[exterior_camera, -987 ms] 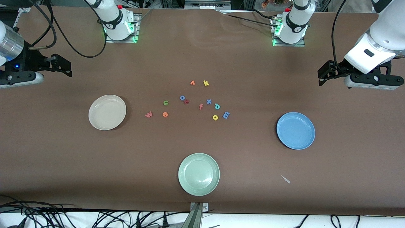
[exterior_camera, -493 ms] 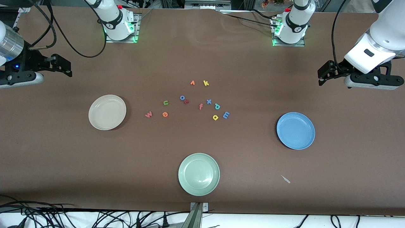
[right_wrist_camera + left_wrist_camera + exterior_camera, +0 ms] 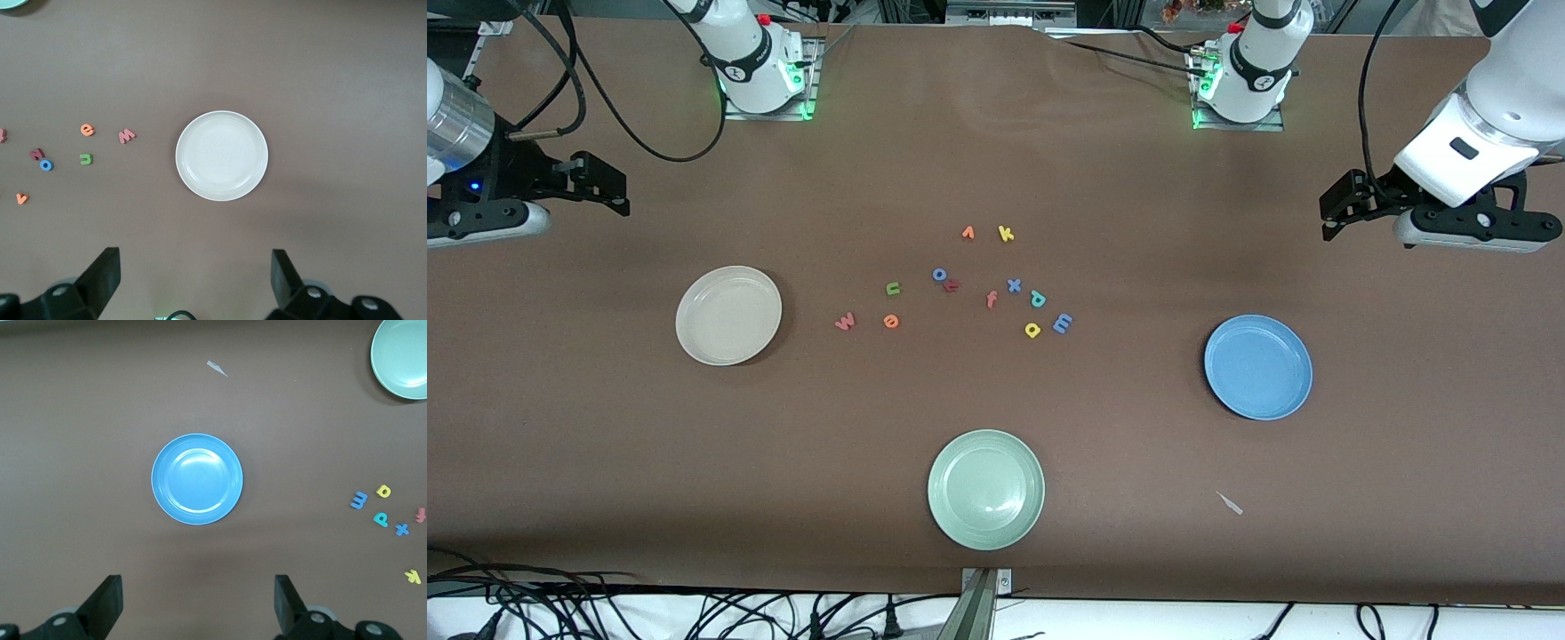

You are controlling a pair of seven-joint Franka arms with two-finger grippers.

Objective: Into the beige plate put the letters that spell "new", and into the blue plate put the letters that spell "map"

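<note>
Front view: your arms wait at the bench ends. Left end effector point(image 3: 197, 610) hangs over bare bench near the blue plate point(image 3: 197, 479), spread, empty; right end effector point(image 3: 193, 287) likewise near the beige plate point(image 3: 221, 155). Letters point(image 3: 960, 284) lie mid-bench between plates.
</note>
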